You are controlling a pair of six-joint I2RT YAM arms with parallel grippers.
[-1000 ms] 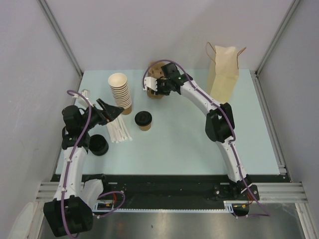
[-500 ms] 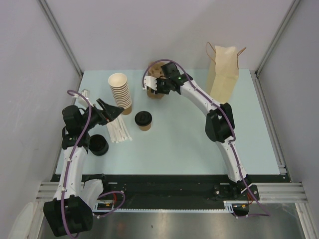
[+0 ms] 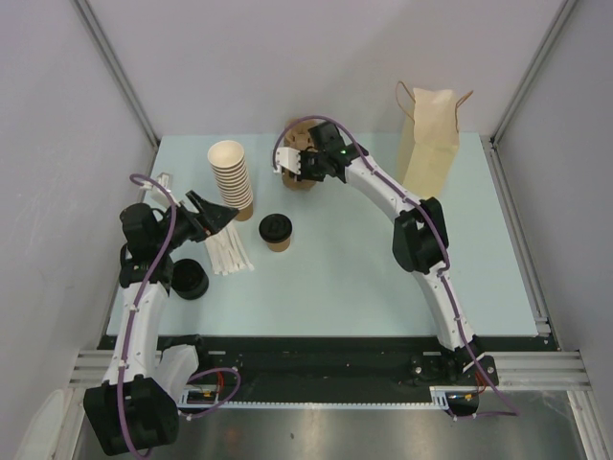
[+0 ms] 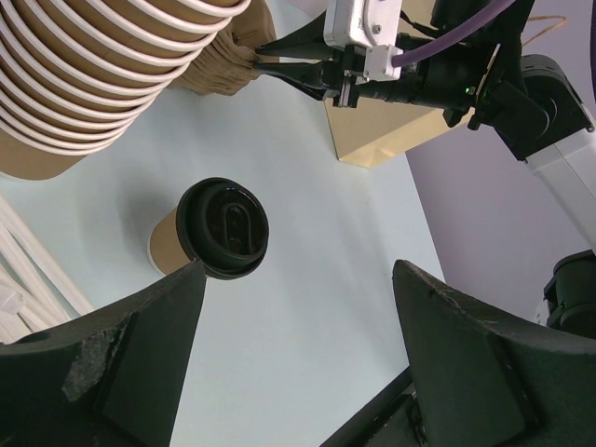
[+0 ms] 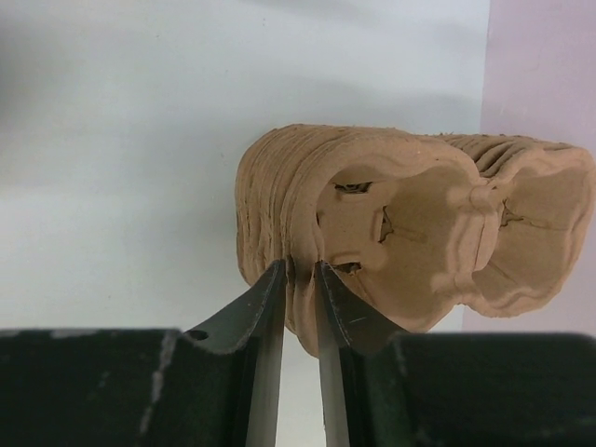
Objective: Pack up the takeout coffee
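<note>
1. The left fingers [image 3: 220, 213] stand spread wide. Nothing is between them and they touch no item.
2. The takeout coffee [image 3: 276, 232] [image 4: 222, 228] stands upright on the tabletop [image 3: 335, 278] with its black lid seated. It is ahead of the left fingers, facing their open gap and apart from both. In the left wrist view it sits closer to one finger than to the other.
3. The right fingers [image 5: 279, 289] are drawn in to a narrow slit. They are closed on the rim of a stack of pulp cup carriers [image 5: 400, 223], and the rim fills the slit between the two tips. The rest of the stack lies beyond the tips and off to one side.
4. The stack of lidless cups [image 3: 232, 177] [image 4: 102, 65] stands just beside the left fingers, farther back than the takeout coffee.
5. White sticks [image 3: 230, 251] lie flat on the tabletop just below the left fingers. The pile of black lids [image 3: 190, 278] sits nearer the table's front edge than those fingers, beside the arm.
6. The paper bag [image 3: 429, 144] stands upright with its handles up, well apart from the right fingers and behind that arm.
</note>
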